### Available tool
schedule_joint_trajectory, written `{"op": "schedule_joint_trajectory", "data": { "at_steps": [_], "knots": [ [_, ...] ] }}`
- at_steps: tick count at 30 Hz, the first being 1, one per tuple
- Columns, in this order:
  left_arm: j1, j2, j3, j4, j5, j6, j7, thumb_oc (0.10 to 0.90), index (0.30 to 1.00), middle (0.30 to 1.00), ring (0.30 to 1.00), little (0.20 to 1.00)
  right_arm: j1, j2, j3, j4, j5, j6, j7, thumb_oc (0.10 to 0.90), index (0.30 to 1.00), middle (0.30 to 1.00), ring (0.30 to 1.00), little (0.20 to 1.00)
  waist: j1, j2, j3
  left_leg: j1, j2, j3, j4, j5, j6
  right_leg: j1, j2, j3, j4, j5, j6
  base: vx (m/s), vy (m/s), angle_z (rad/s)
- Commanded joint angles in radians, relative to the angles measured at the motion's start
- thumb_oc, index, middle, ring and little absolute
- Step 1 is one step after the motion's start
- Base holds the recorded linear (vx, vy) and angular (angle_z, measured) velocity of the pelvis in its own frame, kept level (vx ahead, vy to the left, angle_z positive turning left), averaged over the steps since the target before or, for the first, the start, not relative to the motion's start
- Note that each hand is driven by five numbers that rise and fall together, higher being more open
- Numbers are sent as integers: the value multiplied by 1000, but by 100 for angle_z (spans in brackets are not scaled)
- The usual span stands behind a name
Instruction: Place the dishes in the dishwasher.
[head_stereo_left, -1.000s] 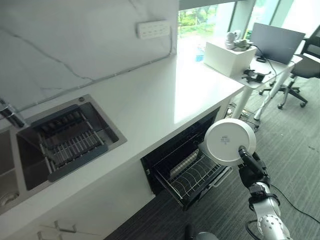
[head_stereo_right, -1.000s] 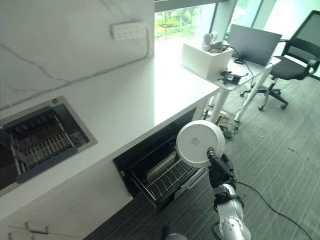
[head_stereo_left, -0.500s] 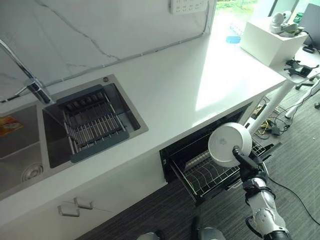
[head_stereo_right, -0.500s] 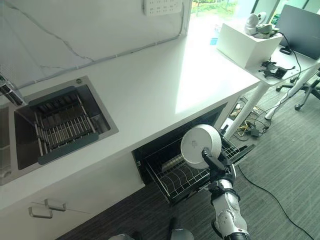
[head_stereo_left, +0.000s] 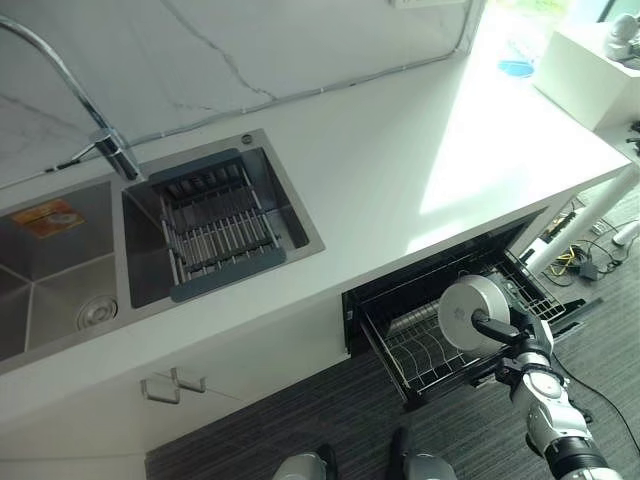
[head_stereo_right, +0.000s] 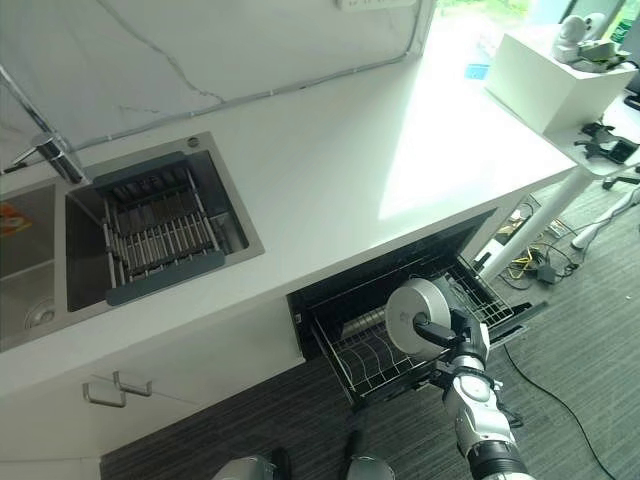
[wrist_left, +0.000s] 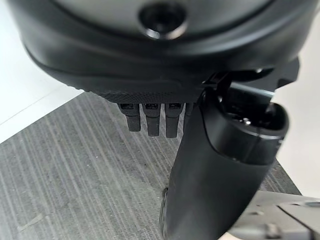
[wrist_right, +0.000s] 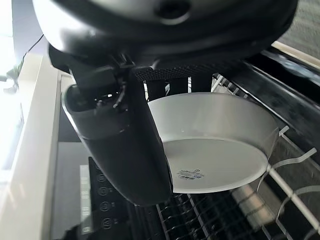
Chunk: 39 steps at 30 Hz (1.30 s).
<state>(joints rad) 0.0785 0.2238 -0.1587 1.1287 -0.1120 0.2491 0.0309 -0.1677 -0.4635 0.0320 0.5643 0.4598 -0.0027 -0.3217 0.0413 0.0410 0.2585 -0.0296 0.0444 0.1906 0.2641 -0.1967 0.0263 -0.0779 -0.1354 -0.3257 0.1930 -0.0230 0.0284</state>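
White bowl (head_stereo_left: 468, 313) is pinched on edge in my right hand (head_stereo_left: 512, 335), thumb across its bottom, low over the rack (head_stereo_left: 420, 352) so it can slot in; my left hand (wrist_left: 210, 165) hangs loose, fingers straight.

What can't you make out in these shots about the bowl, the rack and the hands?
- Bowl inside: faces away in both eye views.
- Right hand fingers: behind the bowl.
- Rack back half: dark under the counter.
- Left hand fingertips: out of frame in both eye views.

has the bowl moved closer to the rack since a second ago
Yes. The bowl, held in the right hand, has come down toward the pulled-out rack, now overlapping it.
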Motion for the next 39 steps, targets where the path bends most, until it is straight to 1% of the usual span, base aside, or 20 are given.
{"op": "schedule_joint_trajectory", "data": {
  "at_steps": [1, 3, 7, 11, 12, 13, 14, 16, 18, 20, 22, 24, 26, 27, 30, 33, 34, 35, 37, 39],
  "knots": [
    [16, 73, -29, 6, 29, 20, -17, 800, 900, 900, 900, 900, -147, -92, 29, -7, -180, -15, -103, 400, 300, 300, 300, 300, 26, -14, -28, -26, -9, -19, 36, -57, -23, 74, -44, 27, 107, -194, 68, 34, 4, 13],
    [13, 84, -34, -13, 41, 28, -27, 800, 900, 900, 900, 900, -186, -114, 70, 19, -288, 30, -156, 400, 300, 300, 300, 300, 41, -12, -22, -29, -15, -27, 36, -55, -22, 73, -45, 25, 107, -188, 69, 53, 16, 13],
    [-4, 100, -48, -21, 28, 30, -29, 800, 900, 900, 900, 900, -257, -137, 128, 82, -354, 48, -205, 400, 300, 300, 300, 300, 65, -5, -1, -45, -27, -47, 36, -44, -16, 65, -48, 19, 107, -181, 69, 0, -4, 14],
    [-26, 123, -51, -15, 24, 29, -40, 800, 900, 900, 900, 900, -330, -151, 170, 128, -489, 88, -286, 400, 300, 300, 300, 300, 85, 2, 30, -67, -34, -55, 36, -34, -10, 48, -48, 13, 107, -173, 68, -63, -13, 11],
    [-40, 131, -52, -4, 19, 38, -54, 800, 900, 900, 900, 900, -386, -174, 213, 165, -620, 94, -326, 400, 300, 300, 300, 300, 98, 11, 51, -82, -39, -63, 36, -25, -9, 38, -45, 8, 107, -169, 66, -78, -2, 14],
    [-49, 135, -52, 4, 34, 49, -76, 800, 900, 900, 900, 900, -420, -183, 246, 177, -698, 119, -354, 400, 300, 300, 300, 300, 106, 14, 63, -92, -45, -71, 36, -21, -7, 33, -43, 7, 107, -167, 65, -145, -25, 14],
    [-63, 147, -60, 12, 48, 37, -91, 800, 900, 900, 900, 900, -463, -195, 282, 206, -724, 146, -392, 400, 300, 300, 300, 300, 118, 20, 80, -114, -48, -78, 36, -15, -3, 16, -41, 3, 107, -161, 68, -179, -46, 17],
    [-98, 158, -66, 11, 25, 17, -81, 800, 900, 900, 900, 900, -516, -183, 346, 251, -736, 213, -482, 400, 300, 300, 300, 300, 130, 31, 108, -148, -54, -92, 36, -8, 3, -14, -34, 1, 107, -155, 69, -147, -44, 18],
    [-117, 155, -73, 10, 26, 20, -83, 800, 900, 900, 900, 900, -521, -168, 368, 260, -707, 241, -543, 400, 300, 300, 300, 300, 132, 33, 123, -162, -59, -98, 36, -6, 8, -25, -34, 3, 107, -154, 68, -65, -37, 16],
    [-143, 159, -94, 11, 22, 14, -87, 800, 900, 900, 900, 900, -539, -157, 375, 299, -705, 232, -613, 400, 300, 300, 300, 300, 138, 39, 132, -196, -62, -99, 36, 4, 8, -55, -32, 1, 107, -152, 67, -126, -35, 15],
    [-196, 160, -114, 25, -7, 3, -74, 800, 900, 900, 900, 900, -606, -148, 394, 345, -724, 249, -732, 400, 300, 300, 300, 300, 145, 56, 168, -246, -66, -103, 36, 20, 13, -101, -27, -4, 107, -145, 60, -188, -19, 5],
    [-216, 159, -119, 36, -15, -13, -73, 800, 900, 900, 900, 900, -650, -156, 412, 370, -741, 269, -794, 400, 300, 300, 300, 300, 148, 68, 184, -276, -69, -104, 36, 32, 12, -129, -24, -6, 107, -140, 56, -157, 16, 1],
    [-232, 158, -129, 49, -32, -33, -74, 800, 900, 900, 900, 900, -696, -159, 433, 406, -758, 271, -802, 400, 300, 300, 300, 300, 153, 74, 196, -289, -75, -107, 36, 17, 8, -143, -17, 4, 107, -157, 63, -68, 26, 1],
    [-244, 146, -135, 53, -38, -46, -71, 800, 900, 900, 900, 900, -717, -155, 468, 419, -741, 291, -819, 400, 300, 300, 300, 300, 156, 83, 212, -314, -78, -109, 36, 24, 8, -168, -12, 3, 107, -152, 61, -71, 36, -3],
    [-252, 130, -148, 54, -56, -58, -53, 800, 900, 900, 900, 900, -719, -141, 488, 428, -711, 297, -835, 400, 300, 300, 300, 300, 155, 85, 228, -332, -84, -110, 36, 28, 12, -197, -12, 6, 126, -155, 60, -90, 30, -4],
    [-270, 110, -163, 54, -89, -79, -27, 800, 900, 900, 900, 900, -716, -107, 495, 445, -663, 277, -842, 400, 300, 300, 300, 300, 151, 93, 249, -363, -94, -106, 36, 37, 16, -245, -22, 9, 158, -160, 58, -124, 58, -1],
    [-272, 107, -164, 55, -94, -83, -23, 800, 900, 900, 900, 900, -717, -102, 494, 448, -658, 260, -831, 453, 380, 380, 380, 380, 150, 95, 252, -365, -95, -104, 36, 38, 15, -249, -23, 8, 160, -160, 57, -120, 64, 1],
    [-274, 104, -165, 55, -101, -86, -19, 800, 900, 900, 900, 900, -717, -96, 492, 450, -649, 228, -813, 800, 900, 900, 900, 900, 148, 97, 254, -369, -95, -102, 36, 40, 15, -255, -25, 8, 163, -161, 57, -70, 54, 1],
    [-279, 98, -168, 52, -107, -86, -15, 800, 900, 900, 900, 900, -727, -74, 494, 455, -654, 162, -743, 800, 900, 900, 900, 900, 147, 102, 259, -374, -96, -98, 36, 42, 12, -266, -29, 9, 173, -164, 56, -60, 65, -4],
    [-276, 99, -166, 47, -109, -87, -16, 800, 900, 900, 900, 900, -726, -57, 498, 456, -608, 85, -604, 800, 900, 900, 900, 900, 147, 106, 261, -376, -97, -96, 36, 44, 8, -270, -32, 7, 178, -166, 55, -39, 53, -8]
  ]
}}
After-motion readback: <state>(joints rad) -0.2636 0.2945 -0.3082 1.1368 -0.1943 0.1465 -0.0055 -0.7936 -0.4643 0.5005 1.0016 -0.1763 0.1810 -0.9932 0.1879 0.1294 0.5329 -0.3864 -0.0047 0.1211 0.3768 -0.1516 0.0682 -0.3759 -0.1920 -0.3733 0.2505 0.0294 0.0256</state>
